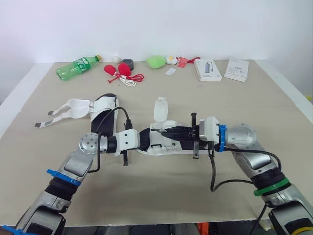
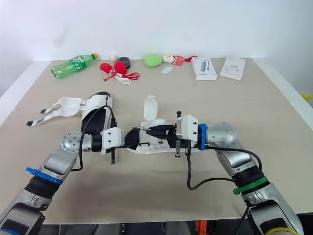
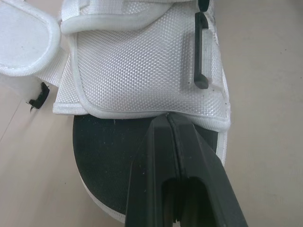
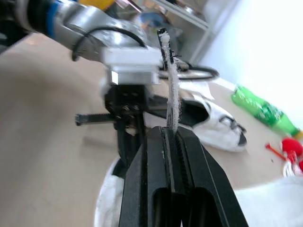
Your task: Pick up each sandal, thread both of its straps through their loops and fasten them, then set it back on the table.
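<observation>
A white sandal with a black insole [image 1: 157, 148] lies mid-table between my two grippers. One of its straps [image 1: 160, 108] stands up behind it. My left gripper [image 1: 148, 135] is shut, its tips [image 3: 168, 118] on the insole at the edge of the white mesh upper [image 3: 142, 61]. From the right, my right gripper [image 1: 169, 131] is shut on a thin white strap [image 4: 171, 94] that rises from between its fingers [image 4: 156, 156]. The second sandal [image 1: 105, 111] lies to the left rear, its straps [image 1: 73, 108] spread open on the table.
Along the table's back edge lie a green bottle [image 1: 77, 66], red balls with a cord [image 1: 120, 71], a dark round object [image 1: 128, 62], a green toy [image 1: 156, 61] and two white boxes [image 1: 207, 69] [image 1: 236, 68]. Bare table [image 1: 161, 191] stretches to the front edge.
</observation>
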Controlling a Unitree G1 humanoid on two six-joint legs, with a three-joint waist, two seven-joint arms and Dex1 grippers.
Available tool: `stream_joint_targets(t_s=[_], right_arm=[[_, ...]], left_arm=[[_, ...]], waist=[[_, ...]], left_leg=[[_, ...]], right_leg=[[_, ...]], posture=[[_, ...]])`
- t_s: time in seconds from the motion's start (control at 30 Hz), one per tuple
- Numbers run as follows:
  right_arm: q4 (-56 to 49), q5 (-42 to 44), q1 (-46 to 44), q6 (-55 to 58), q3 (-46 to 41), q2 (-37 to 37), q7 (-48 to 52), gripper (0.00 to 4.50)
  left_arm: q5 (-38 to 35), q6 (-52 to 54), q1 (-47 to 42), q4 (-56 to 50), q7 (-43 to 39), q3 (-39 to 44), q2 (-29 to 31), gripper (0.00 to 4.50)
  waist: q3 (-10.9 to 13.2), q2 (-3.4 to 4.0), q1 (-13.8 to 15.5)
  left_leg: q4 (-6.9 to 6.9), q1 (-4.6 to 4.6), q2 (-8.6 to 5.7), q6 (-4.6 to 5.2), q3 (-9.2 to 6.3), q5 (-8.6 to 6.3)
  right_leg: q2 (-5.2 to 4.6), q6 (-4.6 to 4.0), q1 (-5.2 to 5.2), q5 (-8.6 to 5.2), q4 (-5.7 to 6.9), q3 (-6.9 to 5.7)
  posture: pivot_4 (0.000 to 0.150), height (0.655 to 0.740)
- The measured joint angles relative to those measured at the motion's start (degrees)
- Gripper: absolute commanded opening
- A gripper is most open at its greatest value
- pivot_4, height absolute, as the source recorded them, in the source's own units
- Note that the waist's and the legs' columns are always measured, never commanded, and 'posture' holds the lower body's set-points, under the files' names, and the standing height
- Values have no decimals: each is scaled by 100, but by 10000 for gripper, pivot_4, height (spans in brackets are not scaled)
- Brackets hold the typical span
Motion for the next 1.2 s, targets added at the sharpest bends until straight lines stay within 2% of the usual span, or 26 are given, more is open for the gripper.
stream_joint_targets(t_s=[0.13, 0.63, 1.2], right_arm=[[125, -196, -170, 446, -265, 260, -10, 1141], [498, -450, -510, 1016, -759, 705, -20, 1141], [619, -879, -512, 1915, -833, 797, -259, 1141]], left_arm=[[-2, -8, -6, 17, -8, 0, -4, 0], [0, -8, -14, 26, -5, -9, -22, 0], [0, -3, -27, 20, 1, -24, -41, 0]], waist=[[0, 0, 1], [0, 0, -2], [0, 0, -4]], left_leg=[[0, -2, 0, 0, 1, 0], [0, -6, 0, 0, 2, 0], [0, -14, 0, 0, 2, 0]], right_leg=[[0, 2, -3, 1, 0, 0], [1, 6, -8, 4, 0, 1], [1, 6, -17, 5, 0, 1]], posture=[[1500, 7400], [1500, 7400], [1500, 7400]])
